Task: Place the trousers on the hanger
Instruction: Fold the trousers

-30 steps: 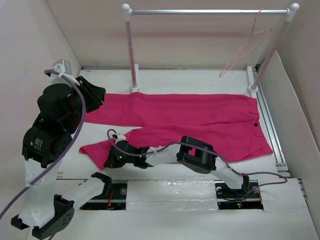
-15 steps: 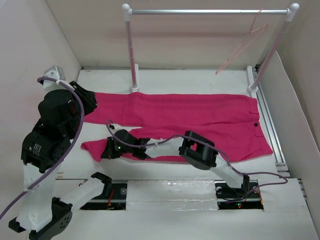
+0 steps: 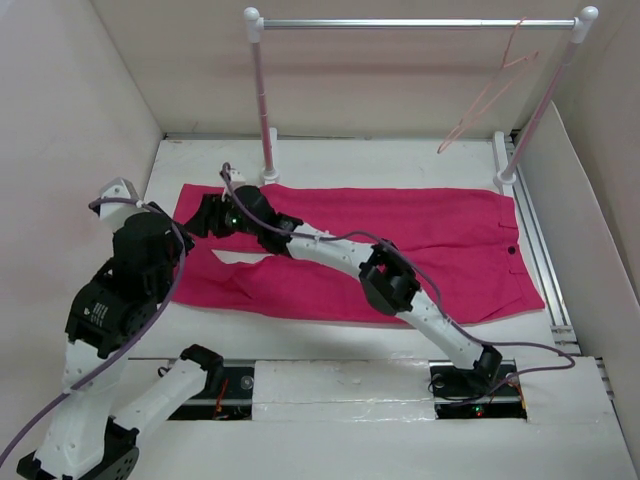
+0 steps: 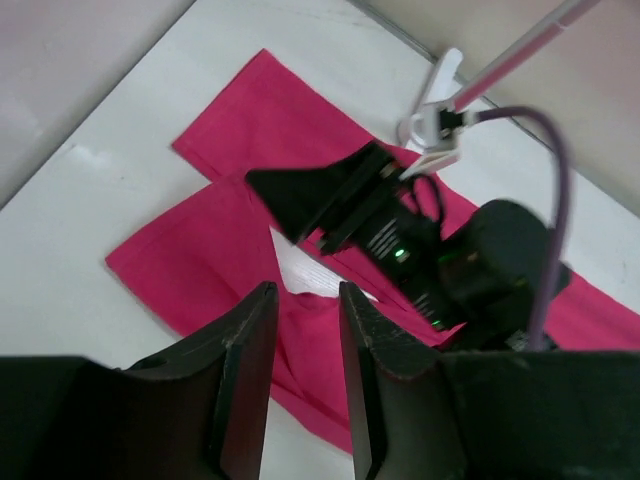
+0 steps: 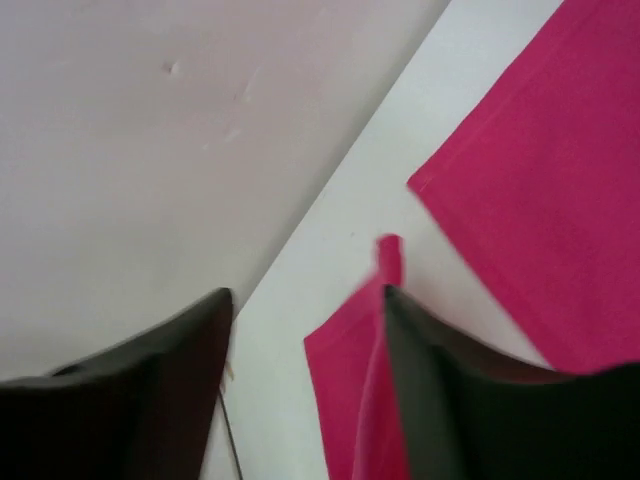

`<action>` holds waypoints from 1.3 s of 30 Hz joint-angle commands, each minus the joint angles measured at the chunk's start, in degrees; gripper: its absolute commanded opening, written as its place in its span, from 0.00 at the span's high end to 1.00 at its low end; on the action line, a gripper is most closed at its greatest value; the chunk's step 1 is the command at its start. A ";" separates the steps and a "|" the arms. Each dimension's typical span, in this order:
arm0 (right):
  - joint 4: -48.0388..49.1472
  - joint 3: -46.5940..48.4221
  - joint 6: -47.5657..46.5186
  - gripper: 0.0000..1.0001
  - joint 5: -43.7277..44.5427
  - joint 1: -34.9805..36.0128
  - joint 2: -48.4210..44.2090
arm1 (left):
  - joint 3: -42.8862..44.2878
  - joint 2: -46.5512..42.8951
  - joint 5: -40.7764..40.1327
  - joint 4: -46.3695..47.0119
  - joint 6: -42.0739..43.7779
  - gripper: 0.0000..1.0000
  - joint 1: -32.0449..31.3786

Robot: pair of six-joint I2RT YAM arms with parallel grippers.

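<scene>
The magenta trousers point(image 3: 400, 250) lie spread flat across the table, waist at the right and leg ends at the left. The pale pink hanger point(image 3: 490, 90) hangs from the right end of the rail, far from both grippers. My right gripper point(image 3: 205, 215) reaches over the far left leg end. In the right wrist view the right gripper point(image 5: 307, 295) is open wide, and a hem of the trousers point(image 5: 350, 380) rests against one finger point(image 5: 440, 400). My left gripper point(image 4: 305, 295) hovers above the near leg with a gap between its fingers and nothing in it.
A silver rail point(image 3: 410, 22) on white-based posts point(image 3: 268, 130) spans the back of the table. Its left base point(image 3: 270, 176) stands just behind the trousers. Walls close in at the left and right. The left arm point(image 3: 130, 290) rises at the near left.
The right gripper carried the near leg end from the front left toward the back left, then opened and let it go. The left arm drew back toward the near side.
</scene>
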 commanded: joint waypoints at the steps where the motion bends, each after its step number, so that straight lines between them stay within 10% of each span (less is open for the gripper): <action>1: -2.50 8.59 -5.80 0.27 -5.46 -3.11 2.02 | -5.62 -2.38 -3.24 -2.02 -6.04 0.73 -0.25; 6: -5.91 0.64 -12.91 0.20 -8.04 -6.55 -7.09 | -14.70 -5.46 0.34 -2.45 -14.98 0.71 -0.25; 9: -4.27 -17.89 -19.34 0.49 -5.49 -7.78 -21.14 | -21.11 -6.61 6.14 -1.41 -20.53 0.68 -0.25; 10: -3.56 -22.99 -21.61 0.85 -5.48 -7.78 -24.92 | -25.04 -6.78 8.94 -1.31 -22.64 0.65 -0.25; 11: -2.08 -28.00 -22.94 1.00 -5.57 -8.31 -32.44 | -26.99 -6.78 10.27 -0.70 -24.40 0.63 -0.25; 22: -11.46 -74.06 -36.92 1.00 -3.28 -6.29 -75.70 | -41.77 -13.80 11.08 0.35 -51.90 0.42 -0.25; 29: -23.39 -83.41 -40.27 1.00 -2.32 -6.90 -94.53 | -42.67 -0.48 17.40 16.22 -43.18 0.47 2.64; 33: -26.84 -85.35 -41.32 1.00 -2.58 -8.05 -101.59 | -27.61 9.46 22.77 20.93 -36.12 0.57 7.39; 39: -28.69 -85.53 -44.39 1.00 -6.18 -10.77 -102.04 | -5.59 17.90 7.54 9.51 -36.89 0.63 -0.71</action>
